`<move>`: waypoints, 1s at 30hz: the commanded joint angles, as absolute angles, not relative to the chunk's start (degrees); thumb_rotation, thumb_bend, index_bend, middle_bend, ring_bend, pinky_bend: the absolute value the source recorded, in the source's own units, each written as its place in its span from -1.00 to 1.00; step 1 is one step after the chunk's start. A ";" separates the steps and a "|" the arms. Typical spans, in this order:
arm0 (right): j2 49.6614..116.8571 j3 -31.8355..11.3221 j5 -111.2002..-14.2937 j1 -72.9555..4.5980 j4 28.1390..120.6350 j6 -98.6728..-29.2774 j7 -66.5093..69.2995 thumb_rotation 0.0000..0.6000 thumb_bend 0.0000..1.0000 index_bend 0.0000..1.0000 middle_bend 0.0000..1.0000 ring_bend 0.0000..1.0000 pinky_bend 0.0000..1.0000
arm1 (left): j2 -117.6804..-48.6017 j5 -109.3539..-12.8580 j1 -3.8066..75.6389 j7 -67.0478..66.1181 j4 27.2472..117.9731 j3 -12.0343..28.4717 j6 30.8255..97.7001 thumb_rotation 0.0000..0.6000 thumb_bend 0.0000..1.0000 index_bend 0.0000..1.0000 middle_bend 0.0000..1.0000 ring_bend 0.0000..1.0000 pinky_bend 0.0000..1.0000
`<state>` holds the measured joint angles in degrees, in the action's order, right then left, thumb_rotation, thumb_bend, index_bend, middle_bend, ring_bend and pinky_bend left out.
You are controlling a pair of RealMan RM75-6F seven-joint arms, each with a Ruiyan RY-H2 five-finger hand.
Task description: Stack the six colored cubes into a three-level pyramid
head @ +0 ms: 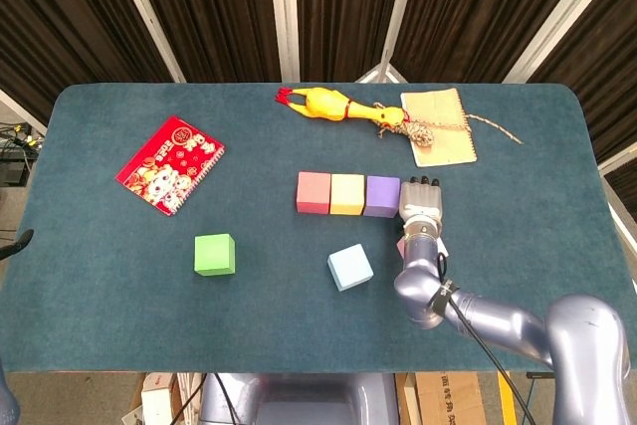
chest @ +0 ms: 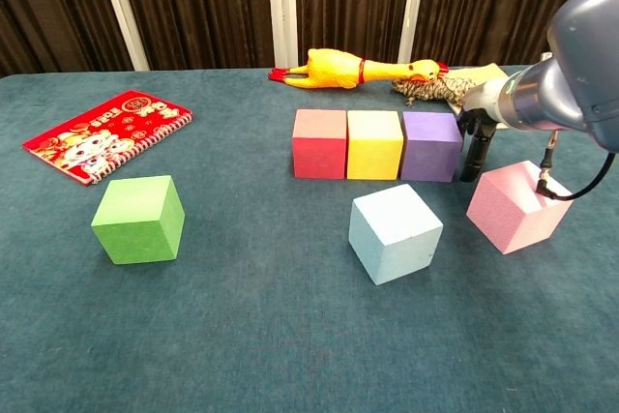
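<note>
Red (head: 313,192), yellow (head: 347,194) and purple (head: 381,196) cubes stand side by side in a row at mid-table. In front of them lies a light blue cube (head: 349,267), and a green cube (head: 214,254) sits apart at the left. The pink cube (chest: 517,206) rests right of the blue one; in the head view my right arm hides most of it. My right hand (head: 421,201) holds nothing, its fingers (chest: 472,154) stretched out right beside the purple cube's (chest: 431,146) right face. My left hand is almost out of sight, a fingertip showing at the head view's left edge.
A yellow rubber chicken (head: 338,106) lies behind the row. A tan notepad (head: 438,126) with a rope toy (head: 423,129) on it is at the back right. A red spiral booklet (head: 170,164) lies at the left.
</note>
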<state>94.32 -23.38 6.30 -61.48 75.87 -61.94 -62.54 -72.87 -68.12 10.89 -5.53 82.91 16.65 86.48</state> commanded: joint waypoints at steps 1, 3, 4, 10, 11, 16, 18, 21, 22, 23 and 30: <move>94.46 -23.42 6.29 -61.61 75.84 -62.08 -62.64 1.00 -0.50 -0.31 -0.69 -0.98 -1.00 | -72.89 -68.11 10.91 -5.53 82.90 16.66 86.45 1.00 -0.68 -0.73 -1.00 -0.94 -0.87; 94.55 -23.48 6.29 -61.75 75.88 -62.25 -62.74 1.00 -0.49 -0.31 -0.69 -0.98 -1.00 | -72.92 -68.09 10.92 -5.49 82.86 16.68 86.44 1.00 -0.68 -0.73 -1.00 -0.94 -0.87; 94.57 -23.54 6.31 -61.82 75.95 -62.37 -62.81 1.00 -0.49 -0.31 -0.69 -0.98 -1.00 | -72.93 -68.11 10.94 -5.48 82.85 16.69 86.44 1.00 -0.68 -0.73 -1.00 -0.94 -0.87; 94.80 -23.92 6.71 -62.35 76.09 -63.11 -63.41 1.00 -0.50 -0.31 -0.69 -0.98 -1.00 | -72.96 -68.04 10.92 -5.33 82.70 16.72 86.39 1.00 -0.68 -0.73 -1.00 -0.94 -0.87; 94.84 -23.98 6.76 -62.43 76.07 -63.24 -63.50 1.00 -0.50 -0.31 -0.69 -0.98 -1.00 | -72.94 -67.99 10.92 -5.31 82.68 16.74 86.36 1.00 -0.68 -0.73 -1.00 -0.94 -0.87; 94.92 -24.27 7.23 -62.74 75.92 -64.04 -64.18 1.00 -0.50 -0.31 -0.69 -0.98 -1.00 | -72.89 -67.69 10.94 -5.31 82.66 16.85 86.15 1.00 -0.68 -0.73 -1.00 -0.94 -0.87; 94.94 -24.39 7.42 -62.77 75.79 -64.29 -64.38 1.00 -0.50 -0.31 -0.69 -0.98 -1.00 | -72.87 -67.68 10.91 -5.27 82.68 16.85 86.17 1.00 -0.68 -0.73 -1.00 -0.94 -0.87; 95.05 -24.50 7.72 -62.78 75.52 -64.50 -64.68 1.00 -0.50 -0.31 -0.69 -0.98 -1.00 | -72.82 -67.74 10.87 -5.23 82.75 16.84 86.25 1.00 -0.68 -0.73 -1.00 -0.94 -0.87; 95.08 -24.50 7.87 -62.76 75.50 -64.48 -64.86 1.00 -0.50 -0.31 -0.69 -0.98 -1.00 | -72.81 -67.75 10.87 -5.23 82.79 16.85 86.28 1.00 -0.68 -0.73 -1.00 -0.94 -0.86; 95.10 -24.54 7.97 -62.74 75.48 -64.40 -64.99 1.00 -0.50 -0.31 -0.69 -0.98 -1.00 | -72.81 -67.76 10.85 -5.23 82.82 16.85 86.32 1.00 -0.68 -0.73 -1.00 -0.94 -0.86; 95.55 -24.82 7.74 -62.85 75.45 -64.24 -65.22 1.00 -0.50 -0.29 -0.69 -0.98 -1.00 | -72.85 -67.75 10.89 -5.30 82.82 16.82 86.24 1.00 -0.68 -0.73 -1.00 -0.94 -0.86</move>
